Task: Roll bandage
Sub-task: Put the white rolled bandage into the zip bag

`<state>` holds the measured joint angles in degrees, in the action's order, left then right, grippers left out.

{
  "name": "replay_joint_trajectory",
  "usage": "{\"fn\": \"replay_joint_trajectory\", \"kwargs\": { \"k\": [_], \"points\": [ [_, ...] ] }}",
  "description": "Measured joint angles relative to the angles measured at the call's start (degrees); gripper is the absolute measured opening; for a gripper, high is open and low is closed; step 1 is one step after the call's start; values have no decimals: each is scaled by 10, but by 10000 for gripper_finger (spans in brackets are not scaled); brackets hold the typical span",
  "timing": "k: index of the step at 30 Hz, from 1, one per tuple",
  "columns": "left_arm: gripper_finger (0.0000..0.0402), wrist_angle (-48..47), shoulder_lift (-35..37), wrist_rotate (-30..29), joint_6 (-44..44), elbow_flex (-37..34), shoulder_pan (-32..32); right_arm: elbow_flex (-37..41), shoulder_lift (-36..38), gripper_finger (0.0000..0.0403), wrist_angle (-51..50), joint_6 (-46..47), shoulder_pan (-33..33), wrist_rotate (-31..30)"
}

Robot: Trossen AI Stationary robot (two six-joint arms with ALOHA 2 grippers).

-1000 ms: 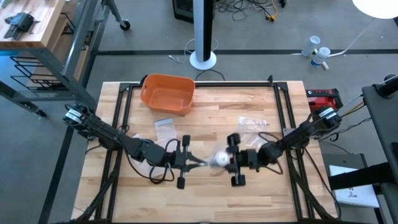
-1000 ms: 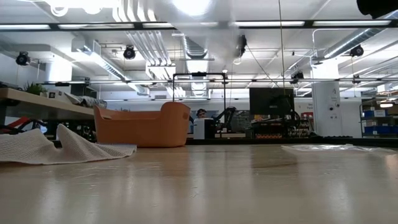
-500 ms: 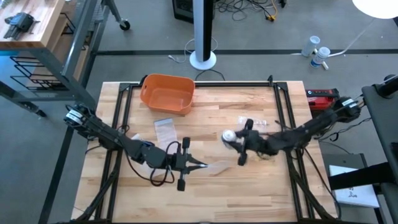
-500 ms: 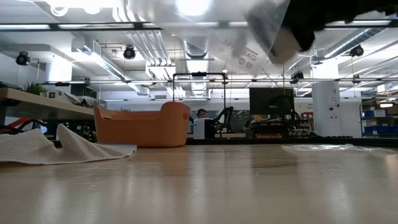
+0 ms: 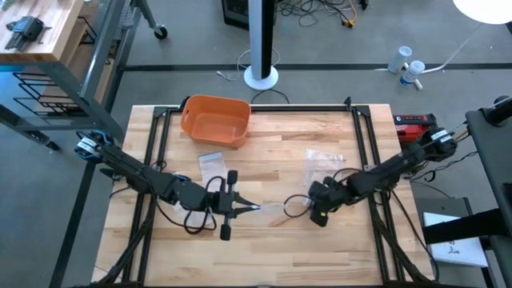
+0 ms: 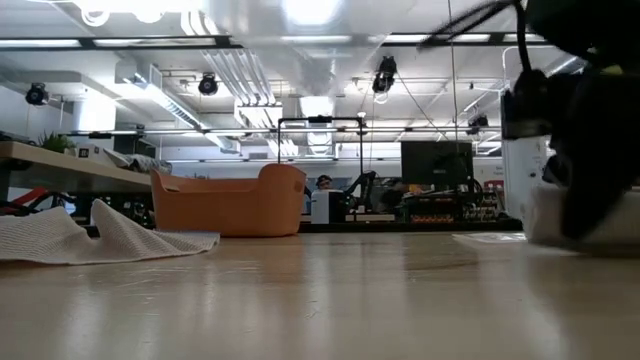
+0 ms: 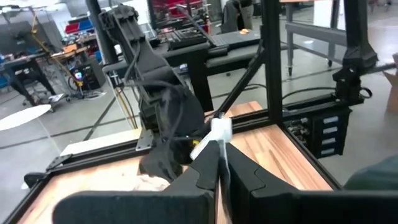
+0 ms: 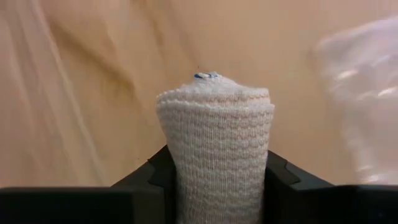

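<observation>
bandage roll [image 8: 214,146] clamped, right end effector [image 8: 214,186]

No legible text, label, brand, number or sign is showing in any current view. The clear bags [image 5: 323,160] lying on the surface [image 5: 264,240] are showing no print that can be made out from above. The red case [image 5: 414,126] at the surface's right edge is carrying no readable marking. The bandage [image 8: 214,140] is showing only a small blue fleck at its top, not readable as a character. Background screens and shelving in the low view are displaying nothing decipherable.
</observation>
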<state>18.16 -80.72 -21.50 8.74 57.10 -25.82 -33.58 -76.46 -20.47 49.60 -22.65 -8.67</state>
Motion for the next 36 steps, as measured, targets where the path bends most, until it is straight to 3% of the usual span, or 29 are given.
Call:
{"fn": "replay_joint_trajectory", "kwargs": {
  "k": [4,8,19,23,30,36],
  "points": [
    [0,-1,0,0,2,0,0,-8,-45,141,1,4,2,39],
    [0,-5,0,0,2,0,1,-20,-62,164,0,5,1,40],
    [0,35,3,-5,23,0,13,-35,-43,259,-10,-16,-7,47],
    [0,33,8,-6,51,12,25,-35,-25,284,-17,-26,-8,78],
    [0,32,10,-6,57,22,39,-35,65,281,-39,-34,-28,65],
    [0,14,5,-5,39,13,40,-35,124,259,1,-105,-66,-24]
  ]
}}
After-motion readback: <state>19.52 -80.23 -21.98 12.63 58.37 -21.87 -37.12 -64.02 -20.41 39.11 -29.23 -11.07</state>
